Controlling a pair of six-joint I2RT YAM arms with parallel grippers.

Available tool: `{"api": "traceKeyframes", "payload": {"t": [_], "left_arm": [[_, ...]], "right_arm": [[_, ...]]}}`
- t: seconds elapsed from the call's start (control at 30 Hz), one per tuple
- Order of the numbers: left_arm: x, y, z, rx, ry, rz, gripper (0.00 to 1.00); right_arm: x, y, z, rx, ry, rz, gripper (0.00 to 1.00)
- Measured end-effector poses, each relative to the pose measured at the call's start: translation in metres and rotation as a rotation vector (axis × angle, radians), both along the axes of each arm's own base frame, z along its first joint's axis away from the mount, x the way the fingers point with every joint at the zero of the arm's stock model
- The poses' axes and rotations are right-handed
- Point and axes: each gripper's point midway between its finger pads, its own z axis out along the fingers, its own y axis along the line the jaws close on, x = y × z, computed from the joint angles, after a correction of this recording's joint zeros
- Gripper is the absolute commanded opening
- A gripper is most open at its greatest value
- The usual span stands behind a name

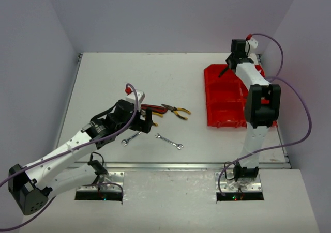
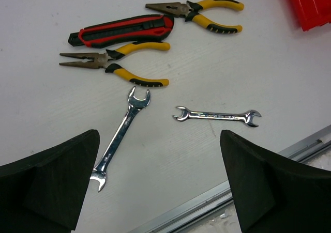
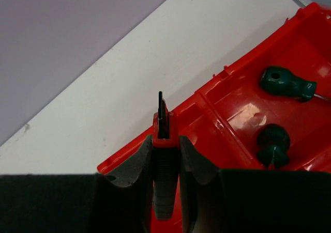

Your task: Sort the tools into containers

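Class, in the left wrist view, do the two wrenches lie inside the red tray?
No, the long wrench and short wrench lie on the table.

**Right end effector [image 3: 165, 158]: red-and-black utility knife over red tray [image 3: 207, 96]**

Held item: utility knife clamped between both pads, thin dark blade projecting past them. Below: tray corner compartment. Adjoining compartment: upper green-handled screwdriver [image 3: 283, 83] and lower green-handled screwdriver [image 3: 272, 142], lying apart. Surround: white tabletop [image 3: 129, 88], grey-purple wall [image 3: 62, 31].

The light is bright and even, with only soft shadows. The red tray [image 3: 243, 117] has a small white shine. Everything looks clear.
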Motion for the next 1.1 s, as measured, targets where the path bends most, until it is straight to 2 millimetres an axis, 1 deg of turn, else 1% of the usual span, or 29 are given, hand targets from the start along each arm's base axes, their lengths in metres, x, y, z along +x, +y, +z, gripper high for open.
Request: {"api": "traceKeyframes", "payload": {"t": [0.07,0.17,0.23,0.27,0.33,0.37,0.47,0.53,0.63,0.67,0.7,0.73,0.8,0.83,0.87,0.93,1.03,1.1], "left_arm": [[0.001,0.002,0.000,0.003,-0.003,0.012,1.00],[0.003,0.005,0.001,0.005,-0.010,0.038,1.00],[0.004,0.006,0.002,0.001,-0.011,0.053,1.00],[0.005,0.006,0.003,-0.002,-0.010,0.063,1.00],[0.007,0.007,0.008,-0.021,-0.009,0.097,1.00],[0.009,0.007,0.011,-0.035,-0.009,0.117,1.00],[0.015,0.005,0.018,-0.074,-0.012,0.170,1.00],[0.017,0.003,0.019,-0.107,-0.004,0.203,1.00],[0.026,-0.003,0.016,-0.157,0.010,0.257,1.00],[0.029,-0.005,0.013,-0.168,0.022,0.281,1.00],[0.033,-0.007,0.010,-0.172,0.036,0.306,1.00],[0.037,-0.009,0.006,-0.175,0.049,0.332,1.00],[0.046,-0.013,-0.001,-0.184,0.086,0.408,1.00],[0.051,-0.015,-0.003,-0.196,0.102,0.452,1.00],[0.057,-0.017,-0.003,-0.208,0.118,0.497,1.00],[0.071,-0.023,-0.003,-0.240,0.138,0.582,1.00],[0.090,-0.027,-0.003,-0.265,0.174,0.715,1.00],[0.104,-0.029,-0.001,-0.290,0.192,0.800,1.00]], "right_arm": [[-0.003,-0.001,-0.005,0.004,0.011,-0.001,0.47],[-0.008,0.004,-0.012,0.025,0.012,0.013,0.73],[-0.014,0.010,-0.013,0.041,0.019,0.029,0.92],[-0.016,0.012,-0.012,0.047,0.020,0.039,0.99],[-0.019,0.017,-0.002,0.065,0.011,0.059,0.99],[-0.021,0.020,0.006,0.070,0.003,0.070,0.99],[-0.028,0.025,0.044,0.079,-0.049,0.101,0.99],[-0.036,0.028,0.073,0.079,-0.083,0.123,0.99],[-0.064,0.036,0.119,0.094,-0.114,0.172,0.99],[-0.077,0.043,0.135,0.107,-0.142,0.208,0.99],[-0.092,0.050,0.147,0.124,-0.166,0.246,0.99],[-0.108,0.057,0.157,0.141,-0.188,0.284,0.99],[-0.144,0.074,0.165,0.182,-0.228,0.367,0.99],[-0.162,0.083,0.160,0.203,-0.240,0.407,0.99],[-0.183,0.095,0.147,0.227,-0.235,0.451,0.99],[-0.224,0.121,0.107,0.272,-0.167,0.530,0.99],[-0.269,0.153,0.052,0.300,-0.034,0.632,0.99],[-0.290,0.166,0.027,0.314,0.046,0.683,0.99]]}}
